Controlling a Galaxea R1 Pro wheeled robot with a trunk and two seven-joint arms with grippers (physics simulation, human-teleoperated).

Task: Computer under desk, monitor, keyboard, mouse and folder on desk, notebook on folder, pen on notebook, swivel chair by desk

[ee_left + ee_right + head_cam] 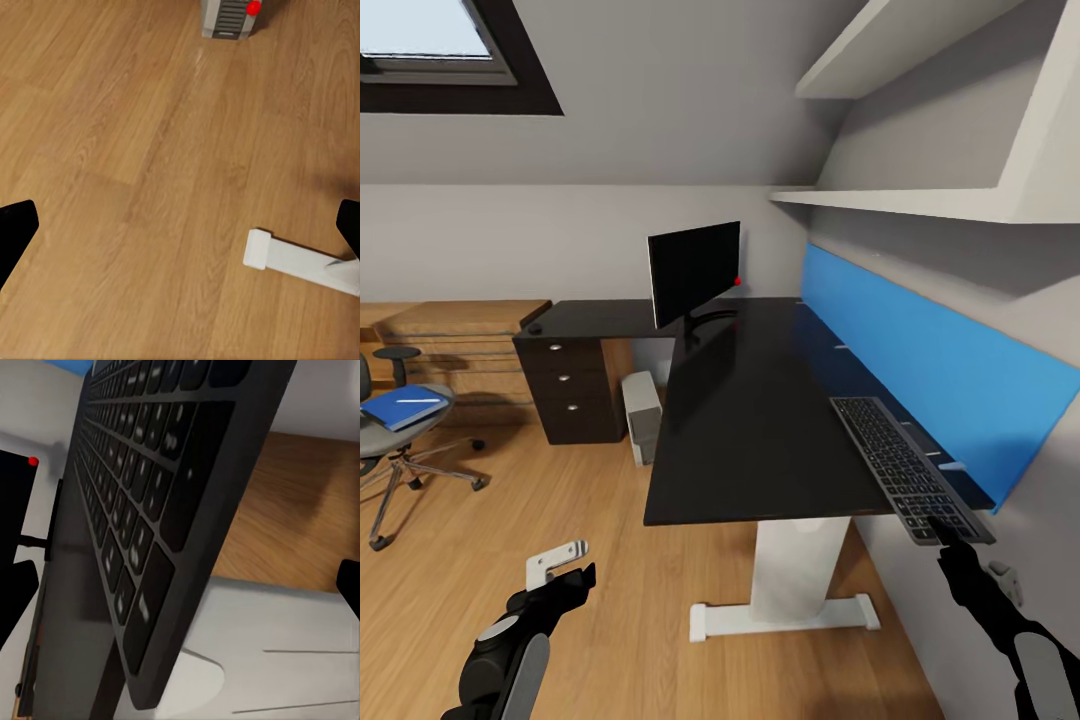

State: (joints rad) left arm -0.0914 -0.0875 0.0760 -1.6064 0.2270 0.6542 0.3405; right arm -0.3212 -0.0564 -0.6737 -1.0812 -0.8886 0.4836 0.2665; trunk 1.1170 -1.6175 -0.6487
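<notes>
Black right claw [948,532] is open by the keyboard [905,465] on the desk [750,420].

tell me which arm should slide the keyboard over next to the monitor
The right. Its tool is already at the keyboard near the desk's right edge, while the left tool hangs over the floor, away from the desk.

A home bedroom workspace under a sloped ceiling with a dark-framed skylight [435,50]: pale wood plank floor [560,470], glossy black L-shaped surface [760,410] with a black flat monitor [695,268], white wall shelves [920,200], grey swivel chair [395,440].
</notes>
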